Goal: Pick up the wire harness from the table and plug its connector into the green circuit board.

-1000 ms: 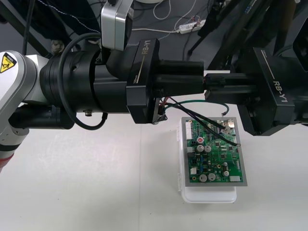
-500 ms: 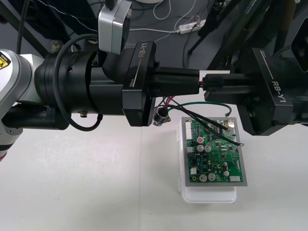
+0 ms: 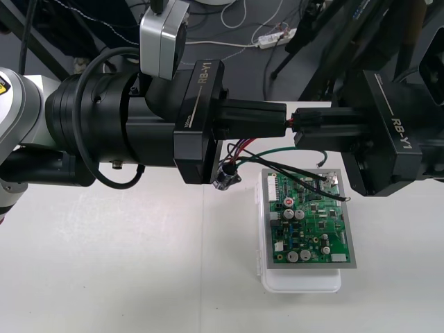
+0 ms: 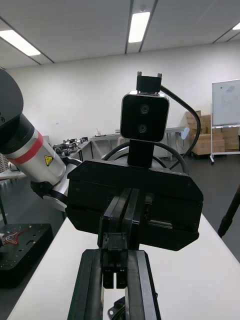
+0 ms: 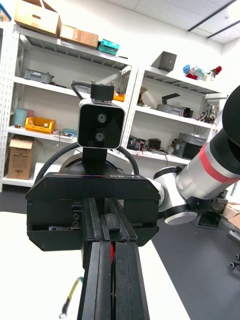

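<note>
Above the board (image 3: 310,225) the left gripper (image 3: 280,118) and right gripper (image 3: 300,129) stood tip to tip, both seemingly clamped on the harness (image 3: 291,148); its socket (image 3: 225,176) dangled beside the board.

The left arm (image 3: 28,132), at the frame's left, is silver with a yellow warning sticker (image 3: 5,87), then a thick black cylinder looped by a black cable (image 3: 118,185). The left end effector (image 3: 284,120) and right end effector (image 3: 298,128) — boxy, black — bear white "RB-Y1" lettering. A silver-cased camera (image 3: 161,38) tops the left one.

Shiny metal socket (image 3: 225,175), smooth matt table (image 3: 104,263)
</note>
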{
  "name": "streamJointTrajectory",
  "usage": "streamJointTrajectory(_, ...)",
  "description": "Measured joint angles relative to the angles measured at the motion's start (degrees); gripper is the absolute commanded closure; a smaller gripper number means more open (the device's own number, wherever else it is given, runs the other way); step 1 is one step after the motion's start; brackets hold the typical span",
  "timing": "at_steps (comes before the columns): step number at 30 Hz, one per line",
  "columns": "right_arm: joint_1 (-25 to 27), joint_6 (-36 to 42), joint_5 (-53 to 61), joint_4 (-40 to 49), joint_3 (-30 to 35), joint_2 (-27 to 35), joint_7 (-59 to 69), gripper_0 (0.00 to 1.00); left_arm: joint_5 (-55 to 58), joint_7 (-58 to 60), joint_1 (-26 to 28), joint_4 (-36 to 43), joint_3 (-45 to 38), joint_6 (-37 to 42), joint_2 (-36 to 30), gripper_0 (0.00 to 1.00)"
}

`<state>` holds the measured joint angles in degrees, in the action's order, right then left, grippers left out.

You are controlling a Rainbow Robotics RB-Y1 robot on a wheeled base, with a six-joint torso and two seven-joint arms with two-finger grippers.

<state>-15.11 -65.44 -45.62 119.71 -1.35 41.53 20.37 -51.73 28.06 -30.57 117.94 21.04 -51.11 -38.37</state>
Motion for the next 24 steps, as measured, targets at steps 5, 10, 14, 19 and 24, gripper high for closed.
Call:
streamJointTrajectory(5, 0.0, 0.0, 0.0, 0.0, 0.0, 0.0, 0.0, 1.0, 0.0, 0.0, 0.0, 0.0, 0.0, 0.0, 0.0, 1.0)
streamJointTrajectory(10, 0.0, 0.0, 0.0, 0.0, 0.0, 0.0, 0.0, 1.0, 0.0, 0.0, 0.0, 0.0, 0.0, 0.0, 0.0, 1.0)
streamJointTrajectory(14, 0.0, -0.1, 0.0, 0.0, 0.0, 0.0, 0.0, 1.0, 0.4, 0.0, 0.0, 0.0, 0.0, 0.0, 0.0, 1.0)
streamJointTrajectory(19, 0.0, -0.3, 0.0, 0.0, 0.0, 0.0, 0.0, 0.73, 1.1, 0.0, 0.0, 0.0, 0.1, 0.0, -0.1, 1.0)
streamJointTrajectory(24, 0.0, -1.4, 0.0, 0.0, 0.0, 0.0, 0.0, 0.21, 1.7, 0.0, 0.0, 0.0, 0.1, 0.1, -0.5, 1.0)
